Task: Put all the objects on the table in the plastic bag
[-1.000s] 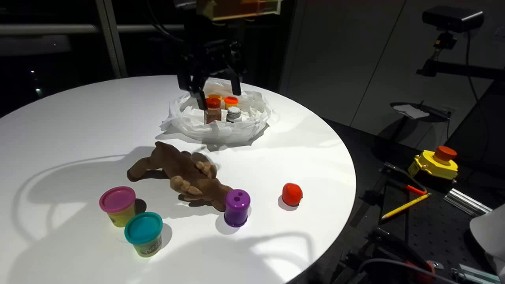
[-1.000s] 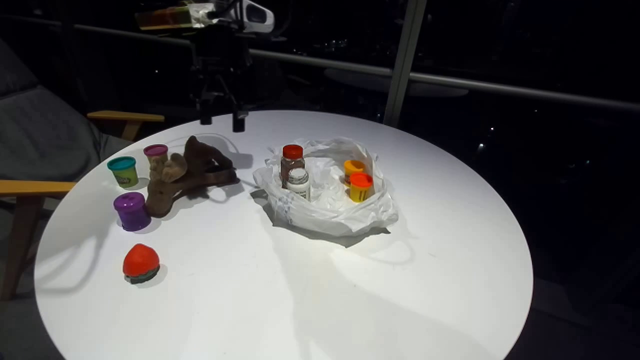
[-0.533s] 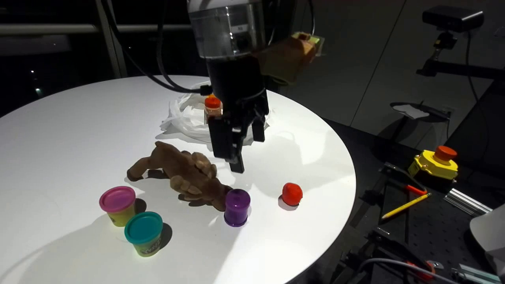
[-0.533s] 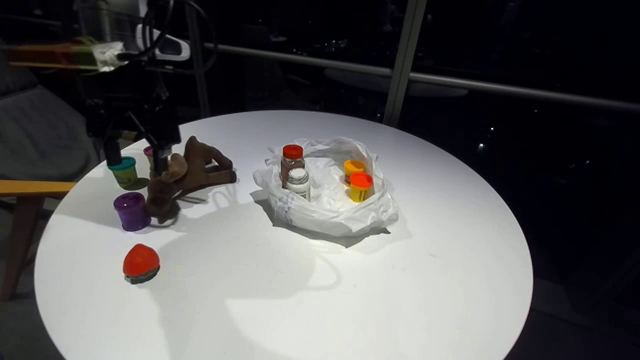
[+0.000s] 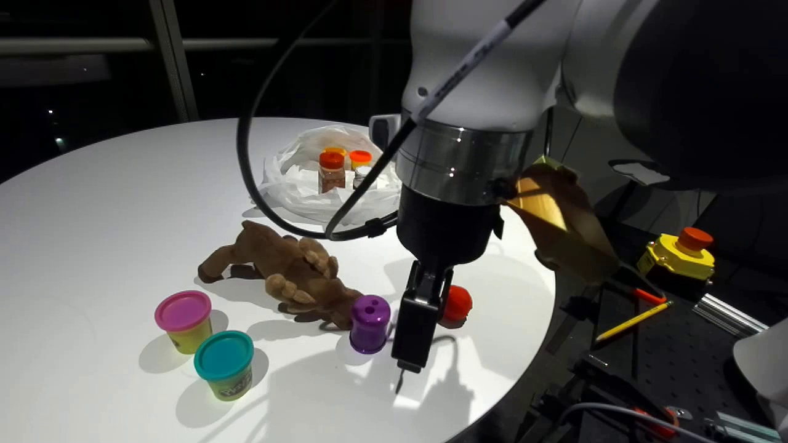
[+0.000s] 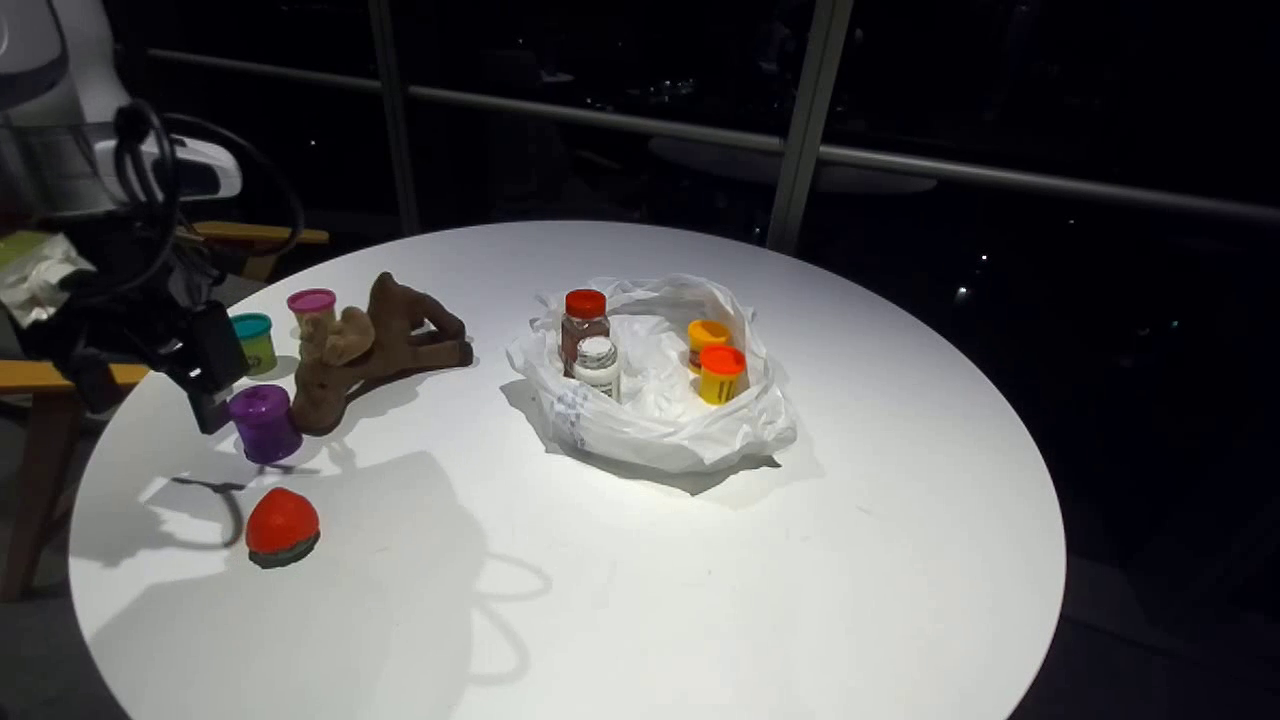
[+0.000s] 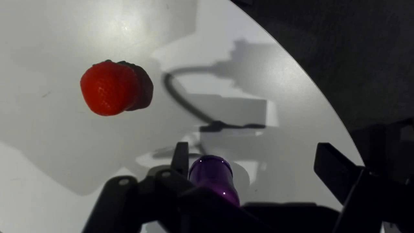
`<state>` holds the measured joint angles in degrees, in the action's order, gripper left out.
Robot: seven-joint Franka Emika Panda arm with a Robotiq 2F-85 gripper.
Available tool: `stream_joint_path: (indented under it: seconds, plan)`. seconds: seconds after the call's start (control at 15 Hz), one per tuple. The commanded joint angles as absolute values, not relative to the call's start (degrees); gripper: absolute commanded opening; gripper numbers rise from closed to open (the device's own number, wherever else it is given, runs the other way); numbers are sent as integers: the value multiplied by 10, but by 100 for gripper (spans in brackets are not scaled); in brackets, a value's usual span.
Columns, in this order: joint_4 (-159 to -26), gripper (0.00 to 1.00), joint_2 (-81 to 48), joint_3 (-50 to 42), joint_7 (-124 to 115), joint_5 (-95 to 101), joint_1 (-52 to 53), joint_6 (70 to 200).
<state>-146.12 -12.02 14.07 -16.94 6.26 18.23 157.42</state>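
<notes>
Wrist view: your gripper (image 7: 252, 152) is spread wide, the purple cup (image 7: 211, 171) just beside one finger, partly hidden; can't tell if they touch. The strawberry (image 7: 108, 89) sits apart on the table (image 7: 48, 48). In an exterior view you've got the pink-lid cup (image 5: 184, 323) & teal-lid cup (image 5: 225, 363) upright nr each other, w/ the brown toy (image 5: 280, 261) lying b/w them & the plastic bag (image 5: 301, 200). In an exterior view that bag sits open w/ the red-lid jar (image 6: 585, 330), white-cap bottle (image 6: 598, 370), orange-lid cup (image 6: 707, 340) & red-lid cup (image 6: 721, 375) inside.
</notes>
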Motion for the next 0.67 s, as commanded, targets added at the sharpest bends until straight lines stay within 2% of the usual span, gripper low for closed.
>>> stream_joint_path:
  seconds: [0.0,0.6]
  plan:
    - [-1481,100,-114,127,-178,79,198,1648]
    - [-1428,100,-159,89,-190,118,194,1657]
